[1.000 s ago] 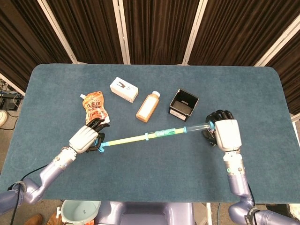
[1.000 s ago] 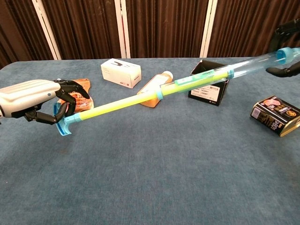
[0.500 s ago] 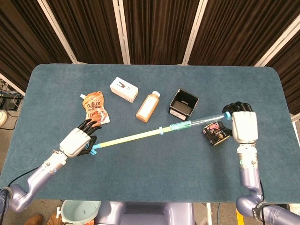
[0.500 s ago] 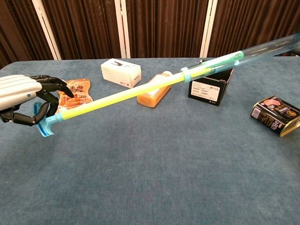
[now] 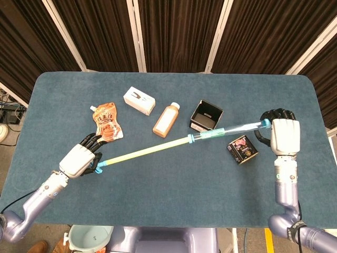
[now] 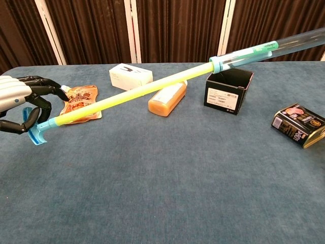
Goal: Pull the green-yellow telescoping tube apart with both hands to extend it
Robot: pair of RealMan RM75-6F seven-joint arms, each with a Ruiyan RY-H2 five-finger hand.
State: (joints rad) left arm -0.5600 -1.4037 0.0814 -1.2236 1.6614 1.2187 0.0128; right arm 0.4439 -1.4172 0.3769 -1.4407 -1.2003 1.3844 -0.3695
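Table spans beneath both hands as the tube stretches between them, lifted off the cloth. Left hand curls around its blue-capped yellow end; right hand clasps the clear end. Box and can sit near the right hand, pouch beside the left.

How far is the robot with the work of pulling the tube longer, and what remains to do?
Mostly done: the tube is drawn out long, a yellow inner section showing between its blue collar and the left hand. In hand: the left hand grips the blue-capped end, the right hand the clear end, the tube held above the table. Left: perhaps a little more pull; the pictures do not show whether it is at full length.
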